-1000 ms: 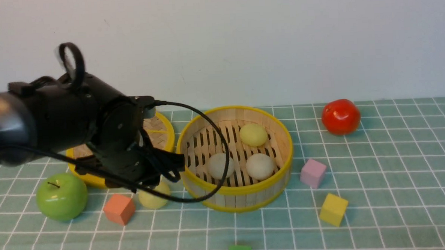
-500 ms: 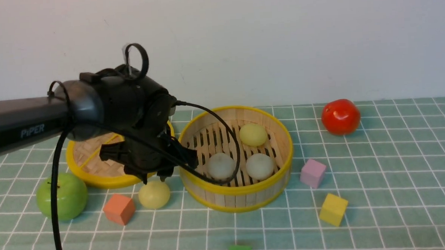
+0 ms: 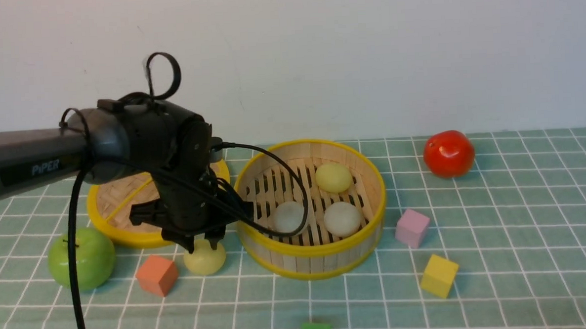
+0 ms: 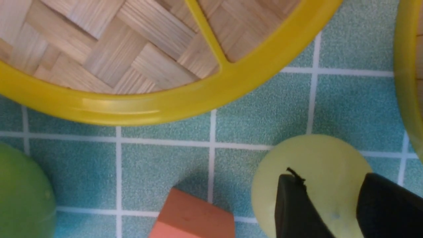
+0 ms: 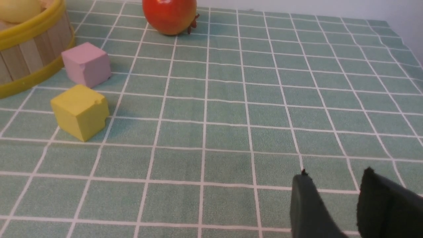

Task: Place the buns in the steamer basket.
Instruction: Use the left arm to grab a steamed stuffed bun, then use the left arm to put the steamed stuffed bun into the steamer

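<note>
Down at the last yellow-green bun, left gripper jaws apart. Bun lying on the cloth just left of the steamer basket. Three buns already inside. Right gripper parted, empty.

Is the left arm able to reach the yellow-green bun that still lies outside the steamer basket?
Yes. The left gripper is down at that bun, jaws part open. The orange cube and the steamer basket stand close on either side but apart from it.
</note>
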`<state>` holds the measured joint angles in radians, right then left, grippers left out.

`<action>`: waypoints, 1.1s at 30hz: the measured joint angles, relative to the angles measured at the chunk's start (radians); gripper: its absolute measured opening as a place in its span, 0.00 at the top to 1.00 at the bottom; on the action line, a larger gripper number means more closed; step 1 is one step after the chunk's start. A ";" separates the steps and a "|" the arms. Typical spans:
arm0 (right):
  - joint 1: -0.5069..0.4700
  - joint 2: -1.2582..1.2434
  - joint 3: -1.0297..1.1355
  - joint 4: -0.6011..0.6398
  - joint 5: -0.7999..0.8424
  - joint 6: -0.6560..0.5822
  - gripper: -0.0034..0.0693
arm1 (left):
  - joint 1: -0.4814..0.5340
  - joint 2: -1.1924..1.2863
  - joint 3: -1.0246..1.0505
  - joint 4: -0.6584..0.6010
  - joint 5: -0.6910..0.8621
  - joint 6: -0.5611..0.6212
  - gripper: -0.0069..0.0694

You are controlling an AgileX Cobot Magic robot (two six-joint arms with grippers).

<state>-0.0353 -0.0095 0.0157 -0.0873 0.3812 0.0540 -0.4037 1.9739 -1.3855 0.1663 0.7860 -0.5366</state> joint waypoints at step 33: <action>0.000 0.000 0.000 0.000 0.000 0.000 0.63 | -0.001 0.098 -0.409 -0.259 0.016 0.279 0.91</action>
<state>-0.0353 -0.0095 0.0157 -0.0873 0.3812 0.0540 -0.4048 2.0721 -1.7946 -0.0928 0.8023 -0.2574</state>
